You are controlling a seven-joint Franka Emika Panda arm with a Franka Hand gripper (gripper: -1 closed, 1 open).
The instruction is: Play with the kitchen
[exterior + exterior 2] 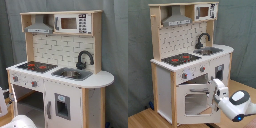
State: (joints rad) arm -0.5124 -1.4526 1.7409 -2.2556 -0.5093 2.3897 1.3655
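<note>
The tall white and light-wood toy kitchen (190, 60) stands with its windowed oven door (195, 100) ajar, lower centre; the pincer (217, 90) is there, grip unclear.

I see a light wood floor (145, 118) in the second exterior view, carrying the kitchen (188, 65), which stands upright directly on it, base flat on the boards; bare boards show at the second exterior view's lower left, in front of the kitchen; in the first exterior view the kitchen (60, 65) again stands upright, its foot running out of frame at the bottom, so I cannot see the surface beneath it there.
</note>
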